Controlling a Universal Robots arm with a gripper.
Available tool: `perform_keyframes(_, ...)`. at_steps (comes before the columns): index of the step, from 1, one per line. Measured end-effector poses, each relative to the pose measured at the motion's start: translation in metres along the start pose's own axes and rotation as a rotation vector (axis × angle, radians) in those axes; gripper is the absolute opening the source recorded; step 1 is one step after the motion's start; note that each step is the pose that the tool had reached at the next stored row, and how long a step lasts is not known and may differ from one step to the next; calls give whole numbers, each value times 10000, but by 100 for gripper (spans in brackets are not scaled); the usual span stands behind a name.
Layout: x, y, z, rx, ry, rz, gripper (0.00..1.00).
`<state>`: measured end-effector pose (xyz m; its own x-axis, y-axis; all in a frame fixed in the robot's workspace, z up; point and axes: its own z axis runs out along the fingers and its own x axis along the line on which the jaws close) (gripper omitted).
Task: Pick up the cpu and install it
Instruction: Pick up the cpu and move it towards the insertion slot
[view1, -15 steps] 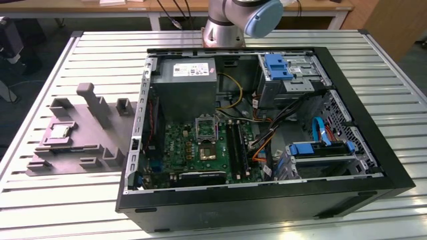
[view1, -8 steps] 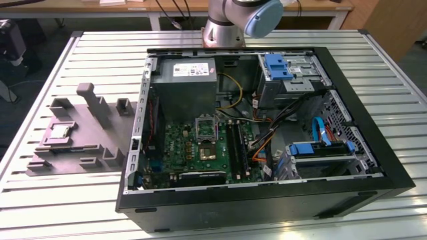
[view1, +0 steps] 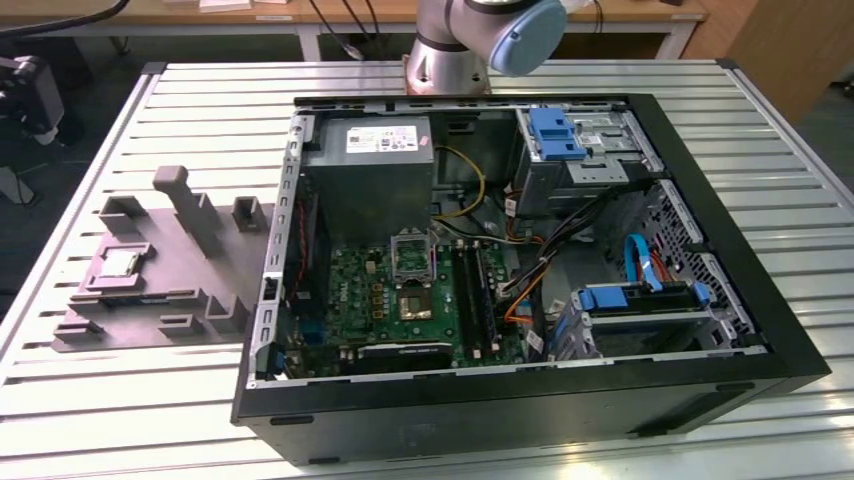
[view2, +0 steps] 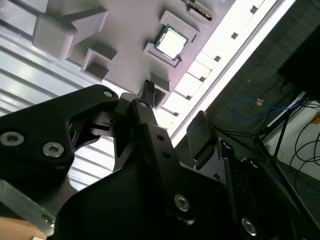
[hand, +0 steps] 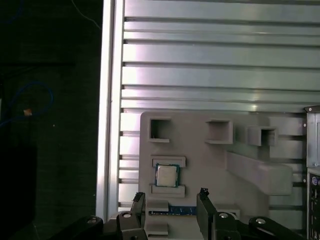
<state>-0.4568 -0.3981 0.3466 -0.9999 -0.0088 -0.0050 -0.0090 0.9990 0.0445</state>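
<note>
Bench (view1: 134, 420) of ribbed metal slats is carrying an open computer case (view1: 534, 420) on the exterior view's right and a grey-purple tray (view1: 160, 285) just beside it on that view's left. The arm (view1: 447, 50) is rising at the bench's far edge and is being cut off by the frame. Inside the case the metal-framed socket (view1: 412, 254) is sitting on the green board, well apart from the tray; whether its frame is latched is too small to tell.

Over the tray the tool (hand: 170, 202) is hanging with its two black fingers (hand: 204, 210) part open and nothing between them. The cpu (hand: 166, 175) is lying flat in its recess between two raised blocks, silvery top up. It is sitting just beyond the fingertips and in line with the gap between them, so the tool is standing short of it, not around it. Being square, the chip is offering no long axis. The tips are hanging well above the tray, and the tool's own body is covering the tray's near part in both wrist views.
</note>
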Motion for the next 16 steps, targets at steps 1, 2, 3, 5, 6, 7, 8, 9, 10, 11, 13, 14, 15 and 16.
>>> perform_keyframes(1, 0, -9, 17, 0, 1, -5, 53)
perform_keyframes(2, 0, -16, 32, 0, 1, -5, 53)
perform_keyframes(3, 1, -21, 42, 1, 1, -4, 53)
perform_keyframes(5, 1, -26, 47, 2, 2, -4, 53)
perform_keyframes(6, 1, -26, 47, 3, 2, -3, 53)
perform_keyframes(7, 1, -26, 47, 3, 2, -4, 53)
perform_keyframes(8, 1, -26, 47, 3, 2, -3, 53)
perform_keyframes(9, 1, -26, 47, 4, 1, -4, 53)
perform_keyframes(10, 1, -26, 47, 4, 1, -4, 53)
perform_keyframes(11, 1, -26, 48, 4, 1, -3, 53)
perform_keyframes(13, 1, -26, 47, 5, 1, -4, 53)
perform_keyframes(14, 1, -26, 48, 5, 1, -4, 53)
perform_keyframes(15, 1, -26, 48, 5, 1, -4, 53)
perform_keyframes(16, 1, -26, 47, 6, 2, -4, 53)
